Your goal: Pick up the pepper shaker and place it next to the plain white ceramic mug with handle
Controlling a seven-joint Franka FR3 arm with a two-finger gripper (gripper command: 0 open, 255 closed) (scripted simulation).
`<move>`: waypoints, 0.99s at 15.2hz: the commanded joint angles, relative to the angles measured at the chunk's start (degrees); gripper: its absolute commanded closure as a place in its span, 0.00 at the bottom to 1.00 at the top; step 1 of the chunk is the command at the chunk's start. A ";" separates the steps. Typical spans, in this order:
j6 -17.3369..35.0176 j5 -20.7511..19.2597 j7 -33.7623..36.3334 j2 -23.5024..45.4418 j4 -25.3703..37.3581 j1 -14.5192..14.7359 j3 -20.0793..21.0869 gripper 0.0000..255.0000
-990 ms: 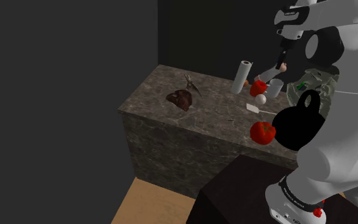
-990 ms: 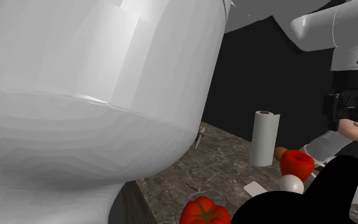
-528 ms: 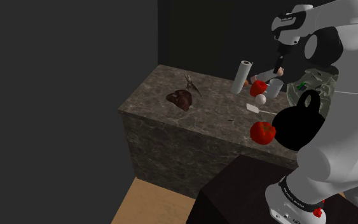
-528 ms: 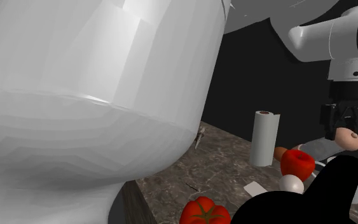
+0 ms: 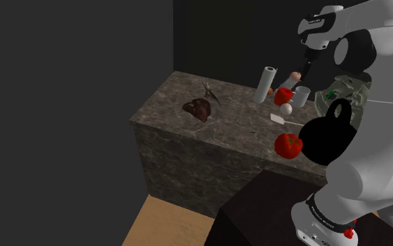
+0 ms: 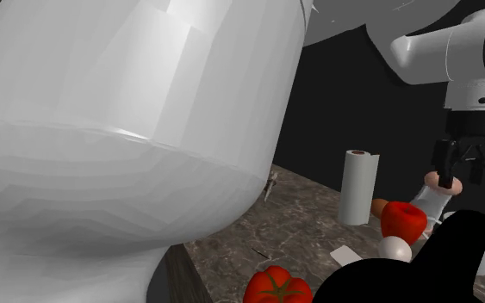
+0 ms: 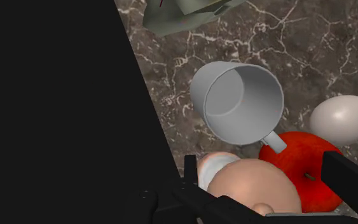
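We found the gripper (image 6: 460, 176) at the right edge of the second exterior view, pointing straight down. Its two black fingers were open near the pepper shaker (image 6: 445, 188), not clasping its smooth, rounded, peach-coloured top. The shaker's pale cylindrical body slanted down and to that frame's left, and its lower end was hidden behind a glossy red apple (image 6: 402, 221).

In the shoulder view the pepper shaker (image 5: 294, 77) sat in the upper right of the frame, just above the apple (image 5: 283, 96) and just beside the mug (image 5: 301, 96). We could not tell whether its base touched the counter (image 5: 188, 140).

In the wrist view the mug (image 7: 241, 102) was a plain pale-grey cup with thin walls, a round mouth and a small loop handle. The handle pointed toward the apple (image 7: 301, 175) and ended just short of it, and the shaker's top (image 7: 250, 188) lay close under the mug's rim. A matt white egg (image 7: 341, 119) rested beside the apple.

The counter was a dark block with a veined, marble-like surface.

In the second exterior view a white paper-towel roll (image 6: 357, 185) stood upright to the left of the apple. A ribbed red tomato (image 6: 274, 286) lay at the bottom edge, and a flat black kettle shape (image 6: 421, 267) filled the lower right corner.
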 commanded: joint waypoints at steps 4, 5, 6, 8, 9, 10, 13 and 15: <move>-1.86 -0.09 0.09 -0.13 1.75 -0.08 -0.05 0.00; -3.77 -0.14 0.17 -0.16 3.65 -0.20 -0.09 0.00; -5.74 -0.15 0.23 -0.09 5.72 -0.37 -0.12 0.00; -7.34 -0.13 0.27 0.04 7.47 -0.54 -0.12 0.00; -7.34 -0.13 0.27 0.04 7.45 -0.53 -0.13 0.00; -7.34 -0.13 0.27 0.04 7.46 -0.53 -0.13 0.00; -7.34 -0.13 0.27 0.04 7.47 -0.53 -0.13 0.00; -7.33 -0.13 0.27 0.04 7.45 -0.53 -0.13 0.00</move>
